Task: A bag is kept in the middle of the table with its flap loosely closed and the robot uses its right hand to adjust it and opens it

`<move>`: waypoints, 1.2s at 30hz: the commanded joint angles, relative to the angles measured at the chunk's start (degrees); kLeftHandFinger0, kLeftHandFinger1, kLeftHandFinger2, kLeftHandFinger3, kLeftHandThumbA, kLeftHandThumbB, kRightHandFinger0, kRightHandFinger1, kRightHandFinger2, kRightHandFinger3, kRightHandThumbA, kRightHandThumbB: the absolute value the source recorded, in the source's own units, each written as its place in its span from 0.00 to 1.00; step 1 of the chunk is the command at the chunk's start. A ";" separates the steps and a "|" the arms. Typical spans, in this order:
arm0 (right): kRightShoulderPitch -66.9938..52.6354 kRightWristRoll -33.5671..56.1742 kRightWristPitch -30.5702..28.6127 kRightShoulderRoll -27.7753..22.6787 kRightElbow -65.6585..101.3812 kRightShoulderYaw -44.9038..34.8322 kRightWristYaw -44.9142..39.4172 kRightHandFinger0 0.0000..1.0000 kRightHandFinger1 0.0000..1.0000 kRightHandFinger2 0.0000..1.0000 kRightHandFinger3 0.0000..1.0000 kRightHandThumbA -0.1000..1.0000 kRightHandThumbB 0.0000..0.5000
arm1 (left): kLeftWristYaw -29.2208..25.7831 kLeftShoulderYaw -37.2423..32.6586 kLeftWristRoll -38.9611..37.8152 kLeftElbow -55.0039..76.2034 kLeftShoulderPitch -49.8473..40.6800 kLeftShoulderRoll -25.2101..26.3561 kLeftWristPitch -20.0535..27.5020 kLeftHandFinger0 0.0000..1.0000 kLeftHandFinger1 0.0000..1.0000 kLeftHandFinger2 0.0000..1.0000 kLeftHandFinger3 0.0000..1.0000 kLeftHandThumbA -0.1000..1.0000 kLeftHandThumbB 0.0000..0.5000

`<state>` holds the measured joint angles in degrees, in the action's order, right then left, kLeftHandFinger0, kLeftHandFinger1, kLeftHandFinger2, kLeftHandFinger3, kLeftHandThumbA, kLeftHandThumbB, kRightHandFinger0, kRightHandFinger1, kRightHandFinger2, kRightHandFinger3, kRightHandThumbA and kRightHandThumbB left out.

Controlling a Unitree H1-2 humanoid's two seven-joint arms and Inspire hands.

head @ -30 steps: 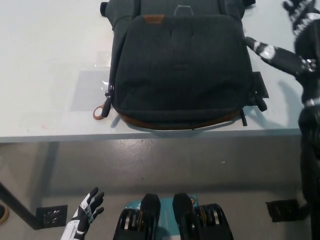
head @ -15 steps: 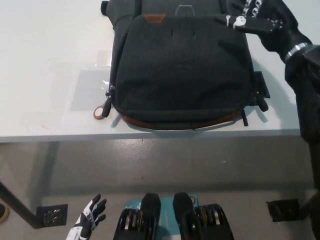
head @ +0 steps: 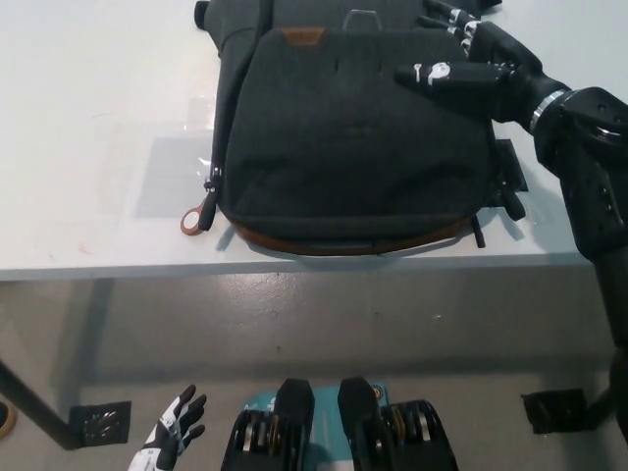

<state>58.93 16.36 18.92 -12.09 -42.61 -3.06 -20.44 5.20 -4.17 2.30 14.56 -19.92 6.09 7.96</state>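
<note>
Reaching in over the bag [head: 353, 137] now, the right robot hand [head: 471, 71] has swung from out at 3 o'clock, clear of the bag, to sitting over its upper right corner, roughly 1 o'clock from the middle of the flap [head: 358, 128]. One digit sticks out toward 9 o'clock across the dark fabric, the rest look spread near the top edge, and it's got hold of nothing as far as I can see (can't tell if it's actually pressing on the cloth or just hovering above it). The bag itself hasn't budged: it lies flat in the middle of the white bench [head: 88, 147], its tan-trimmed bottom edge right at the near edge, and the orange zipper pull [head: 193, 218] hangs at 8 o'clock. Flap's shut, so my read is the approach is basically done and the actual adjusting and lifting hasn't started. The left robot hand [head: 175, 440] idles way down at 7 o'clock, below the bench, fingers splayed and empty.
</note>
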 commanded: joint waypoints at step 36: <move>-15.53 -4.23 0.69 3.42 41.72 -1.60 9.07 0.00 0.37 0.63 0.63 0.00 0.15 | 0.30 0.86 -1.15 1.06 4.79 0.76 0.71 1.00 1.00 1.00 1.00 1.00 0.03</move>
<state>44.38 12.11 21.36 -9.21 -13.31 -3.78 -13.27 5.41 -3.89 1.55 13.59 -16.88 6.50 8.27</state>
